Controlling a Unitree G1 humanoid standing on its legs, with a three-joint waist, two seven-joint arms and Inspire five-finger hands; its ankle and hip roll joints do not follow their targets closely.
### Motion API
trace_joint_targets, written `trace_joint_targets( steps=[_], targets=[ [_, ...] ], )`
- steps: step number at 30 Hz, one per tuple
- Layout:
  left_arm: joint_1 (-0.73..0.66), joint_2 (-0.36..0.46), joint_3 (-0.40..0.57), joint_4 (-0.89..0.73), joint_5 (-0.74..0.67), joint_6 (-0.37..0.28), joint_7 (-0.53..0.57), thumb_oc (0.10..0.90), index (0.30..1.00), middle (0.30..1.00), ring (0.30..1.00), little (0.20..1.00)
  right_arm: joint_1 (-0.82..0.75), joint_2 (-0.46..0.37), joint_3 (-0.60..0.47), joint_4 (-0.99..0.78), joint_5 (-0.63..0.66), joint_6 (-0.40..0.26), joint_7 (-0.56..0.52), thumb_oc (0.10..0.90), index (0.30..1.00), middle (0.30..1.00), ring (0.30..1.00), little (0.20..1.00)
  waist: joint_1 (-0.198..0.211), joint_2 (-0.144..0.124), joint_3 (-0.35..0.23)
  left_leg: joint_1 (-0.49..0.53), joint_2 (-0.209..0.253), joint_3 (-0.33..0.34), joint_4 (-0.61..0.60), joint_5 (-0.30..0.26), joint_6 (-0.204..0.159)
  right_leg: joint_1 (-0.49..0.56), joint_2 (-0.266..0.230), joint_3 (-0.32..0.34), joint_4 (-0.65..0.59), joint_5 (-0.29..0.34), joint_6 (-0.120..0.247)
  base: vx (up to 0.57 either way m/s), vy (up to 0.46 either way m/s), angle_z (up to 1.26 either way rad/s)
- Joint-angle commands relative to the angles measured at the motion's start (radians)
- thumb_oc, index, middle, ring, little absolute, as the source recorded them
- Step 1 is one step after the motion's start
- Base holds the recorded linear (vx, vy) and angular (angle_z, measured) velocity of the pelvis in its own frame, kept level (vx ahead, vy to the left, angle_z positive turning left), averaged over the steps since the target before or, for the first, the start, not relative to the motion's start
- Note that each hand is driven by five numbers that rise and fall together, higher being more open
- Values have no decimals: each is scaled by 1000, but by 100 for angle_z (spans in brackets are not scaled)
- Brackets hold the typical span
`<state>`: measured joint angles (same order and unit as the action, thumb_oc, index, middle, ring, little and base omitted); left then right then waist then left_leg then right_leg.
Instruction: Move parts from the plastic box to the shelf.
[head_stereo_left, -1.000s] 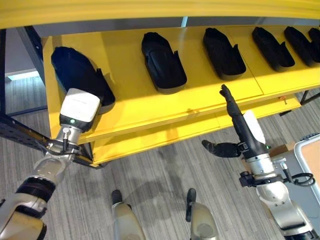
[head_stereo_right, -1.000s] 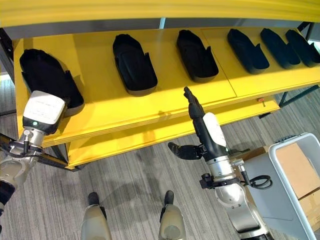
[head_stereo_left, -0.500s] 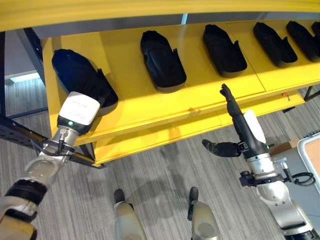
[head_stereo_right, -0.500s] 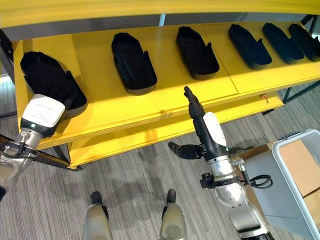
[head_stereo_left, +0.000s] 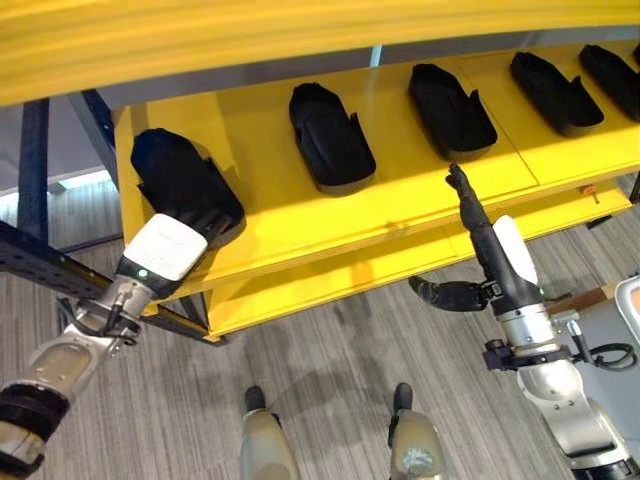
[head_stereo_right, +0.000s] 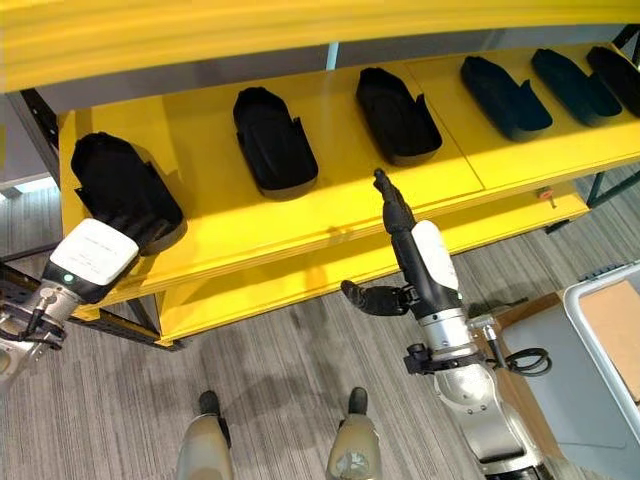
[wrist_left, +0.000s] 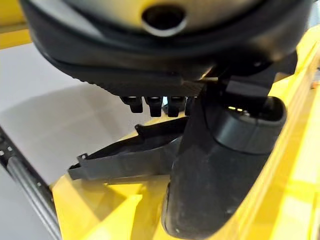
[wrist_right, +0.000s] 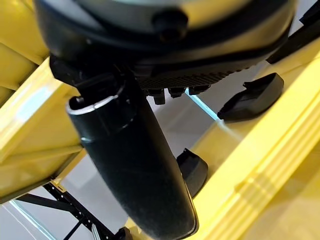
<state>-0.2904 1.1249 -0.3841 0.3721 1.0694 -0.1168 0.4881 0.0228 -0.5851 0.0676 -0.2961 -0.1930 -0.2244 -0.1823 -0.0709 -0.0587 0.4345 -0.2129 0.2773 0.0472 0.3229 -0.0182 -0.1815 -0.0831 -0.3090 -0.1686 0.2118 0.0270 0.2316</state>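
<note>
Since a second ago our view has shifted, while our left hand (head_stereo_left: 172, 243) stays at the leftmost part (head_stereo_left: 183, 184) on the yellow shelf (head_stereo_left: 265, 215), at its near end; we cannot tell whether those fingers grip it or merely rest there, presumably settling it in line. Next along, further parts (head_stereo_left: 328, 137) lie spaced in a row across the shelf, each apart from its neighbour. Our right hand (head_stereo_left: 478, 235) holds nothing, fingers straight and raised before the shelf edge, thumb out sideways. At far right, the plastic box (head_stereo_right: 612, 350) stands on the floor with a brown sheet (head_stereo_right: 612, 325) in it.
</note>
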Motion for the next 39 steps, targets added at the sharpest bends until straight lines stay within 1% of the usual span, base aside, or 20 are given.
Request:
trace_joint_targets(
  steps=[1,9,15,17,21,25,29,30,31,32,33,35,36,37,38,39],
  targets=[
    [17,95,112,-24,4,28,36,900,1000,1000,1000,1000,-43,-5,-90,-37,23,-76,-48,900,1000,1000,1000,1000,-4,-15,-141,26,-19,24,-54,42,28,-21,0,23,69,-40,-9,0,0,0],
    [49,121,179,-50,0,29,37,900,1000,1000,1000,1000,-24,6,-122,-32,9,-68,-53,900,1000,1000,1000,1000,-3,-3,-182,51,-26,33,-70,45,32,9,-11,18,48,-39,-4,27,3,1],
    [92,118,249,-69,-10,35,40,900,1000,1000,1000,1000,-11,12,-134,-33,-1,-62,-51,900,1000,1000,1000,1000,-1,2,-195,69,-27,38,-81,44,34,28,-12,15,37,-40,-1,11,-1,0],
    [115,120,295,-111,-13,37,36,900,1000,1000,1000,1000,1,17,-152,-35,-4,-57,-48,900,1000,1000,1000,1000,5,3,-203,73,-28,39,-86,45,35,34,-12,11,32,-40,-1,0,0,0],
    [186,93,410,-183,-26,45,47,900,1000,1000,1000,1000,16,30,-178,-35,-11,-46,-49,900,1000,1000,1000,1000,12,4,-220,88,-26,40,-98,46,37,51,-8,6,16,-39,-3,19,-7,0],
    [240,72,485,-231,-37,45,42,900,1000,1000,1000,1000,20,34,-187,-36,-14,-39,-47,900,1000,1000,1000,1000,12,4,-230,98,-25,41,-108,47,38,61,-6,4,7,-38,-3,7,-2,1],
    [253,3,535,-279,-85,49,37,900,1000,1000,1000,1000,27,46,-190,-38,-15,-26,-38,900,1000,1000,1000,1000,11,1,-244,110,-26,44,-121,49,40,74,-6,1,-6,-37,-4,12,-4,1],
    [261,-90,556,-330,-142,42,24,900,1000,1000,1000,1000,30,57,-190,-38,-15,-14,-31,900,1000,1000,1000,1000,12,-3,-253,118,-26,46,-132,51,41,81,-5,-2,-17,-36,-7,17,-10,-5],
    [264,-91,559,-332,-142,42,23,900,1000,1000,1000,1000,30,56,-190,-39,-15,-13,-31,900,1000,1000,1000,1000,11,-2,-253,118,-26,46,-133,52,41,82,-4,-2,-17,-35,-7,27,-10,-4],
    [265,-173,565,-349,-210,33,15,900,1000,1000,1000,1000,29,68,-190,-37,-13,-2,-27,900,1000,1000,1000,1000,9,-9,-259,121,-25,48,-136,53,41,83,-2,-1,-21,-34,-9,0,0,0],
    [269,-177,569,-355,-213,34,11,900,1000,1000,1000,1000,29,64,-191,-38,-12,-1,-26,900,1000,1000,1000,1000,9,-5,-259,122,-25,48,-137,54,41,84,-2,0,-22,-33,-9,0,0,0],
    [255,-270,559,-373,-302,22,4,900,1000,1000,1000,1000,25,73,-181,-34,-6,10,-22,900,1000,1000,1000,1000,5,-9,-263,125,-21,51,-141,57,40,85,0,0,-25,-32,-14,13,-3,-2],
    [251,-339,545,-386,-366,13,1,900,1000,1000,1000,1000,24,82,-175,-33,-3,16,-18,900,1000,1000,1000,1000,3,-16,-266,127,-20,52,-142,56,40,86,2,3,-28,-32,-17,27,-8,-7],
    [249,-364,539,-386,-384,13,-3,900,1000,1000,1000,1000,26,80,-172,-32,2,18,-13,900,1000,1000,1000,1000,1,-15,-267,129,-19,54,-142,56,39,88,4,4,-29,-33,-19,22,-4,-6],
    [249,-365,539,-385,-385,13,-3,900,1000,1000,1000,1000,26,79,-173,-32,2,18,-13,900,1000,1000,1000,1000,1,-14,-266,129,-19,54,-143,56,39,88,4,4,-30,-33,-19,10,-2,-3],
    [241,-391,524,-387,-410,14,-2,900,1000,1000,1000,1000,24,80,-168,-35,5,21,-12,900,1000,1000,1000,1000,0,-16,-265,131,-18,55,-144,56,39,87,5,5,-28,-33,-20,0,0,0]
  ],
)
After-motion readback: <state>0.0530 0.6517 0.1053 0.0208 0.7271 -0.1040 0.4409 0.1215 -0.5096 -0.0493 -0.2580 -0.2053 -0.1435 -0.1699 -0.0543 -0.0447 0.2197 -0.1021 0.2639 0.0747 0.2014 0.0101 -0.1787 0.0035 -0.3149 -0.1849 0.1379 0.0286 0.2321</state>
